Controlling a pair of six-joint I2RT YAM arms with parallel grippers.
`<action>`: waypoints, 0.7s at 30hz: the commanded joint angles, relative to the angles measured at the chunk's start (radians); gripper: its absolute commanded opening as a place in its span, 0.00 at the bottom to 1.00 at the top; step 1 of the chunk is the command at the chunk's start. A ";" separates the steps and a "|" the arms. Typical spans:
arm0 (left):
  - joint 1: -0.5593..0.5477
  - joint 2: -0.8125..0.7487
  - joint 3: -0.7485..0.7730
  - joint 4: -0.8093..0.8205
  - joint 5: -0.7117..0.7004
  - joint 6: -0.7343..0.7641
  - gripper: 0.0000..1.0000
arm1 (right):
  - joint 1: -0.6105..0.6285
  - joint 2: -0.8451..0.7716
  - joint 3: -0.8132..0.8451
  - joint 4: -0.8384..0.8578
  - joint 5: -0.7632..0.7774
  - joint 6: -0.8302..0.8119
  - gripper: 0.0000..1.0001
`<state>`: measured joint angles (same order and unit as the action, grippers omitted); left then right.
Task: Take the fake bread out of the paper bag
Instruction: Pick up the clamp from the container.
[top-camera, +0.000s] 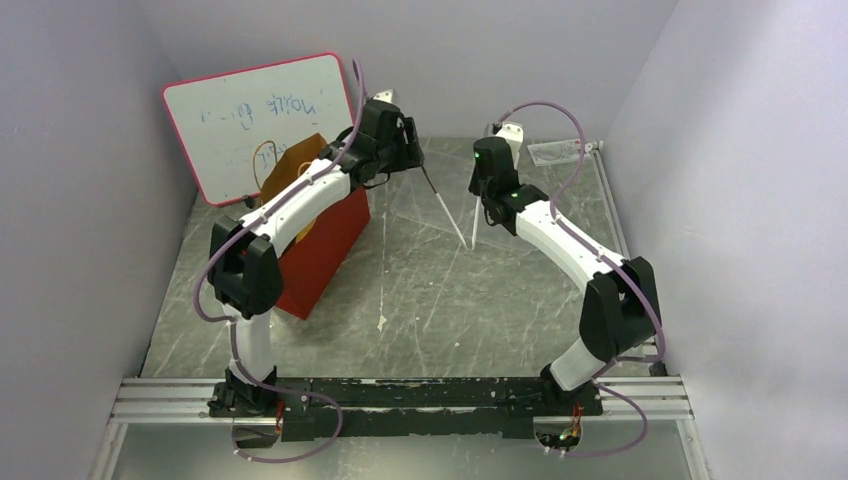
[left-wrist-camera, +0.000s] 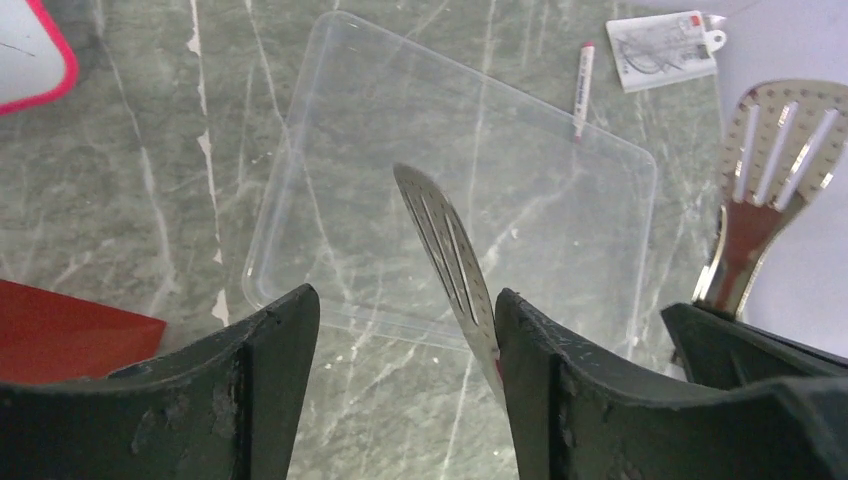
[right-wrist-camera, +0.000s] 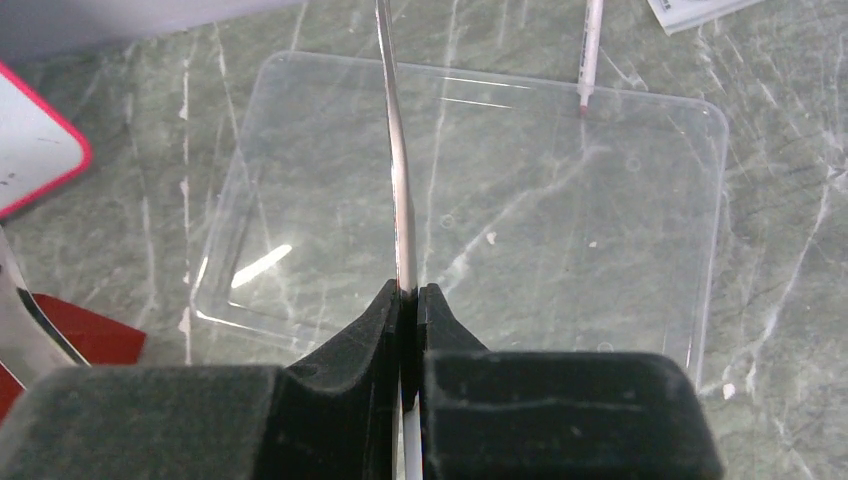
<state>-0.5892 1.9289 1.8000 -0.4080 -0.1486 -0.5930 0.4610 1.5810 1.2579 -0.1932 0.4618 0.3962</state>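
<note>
No bread out yet that I can see: nothing golden on the clear tray (left-wrist-camera: 350, 150) or anywhere on the bench (top-camera: 430, 320). I'd guess the bread sits down inside the red paper bag (top-camera: 325, 250), standing by the left edge, though I can't see into it. The left tool (left-wrist-camera: 405, 300) gapes over the tray, a slotted metal blade (left-wrist-camera: 445, 250) leaning on one finger. The right tool (right-wrist-camera: 410, 290) is pinched tight on a slotted spatula. Whole job ahead, I'd say. The top is grey, marbled and scuffed white. The walls are pale and bare, with a pink-rimmed whiteboard (top-camera: 265, 120) propped in the back-left corner.
</note>
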 joint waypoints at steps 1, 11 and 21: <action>0.042 0.030 0.058 0.056 0.007 0.055 0.70 | -0.027 0.025 -0.020 0.031 0.018 -0.054 0.00; 0.042 0.083 0.346 -0.018 -0.011 0.087 0.87 | -0.037 0.164 -0.044 0.110 -0.011 -0.093 0.00; 0.043 -0.144 0.292 -0.003 -0.205 0.176 0.86 | -0.067 0.341 0.081 0.117 -0.053 -0.086 0.01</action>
<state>-0.5510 1.9301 2.1586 -0.4263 -0.2188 -0.4835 0.4103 1.8832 1.2598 -0.1169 0.4252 0.3107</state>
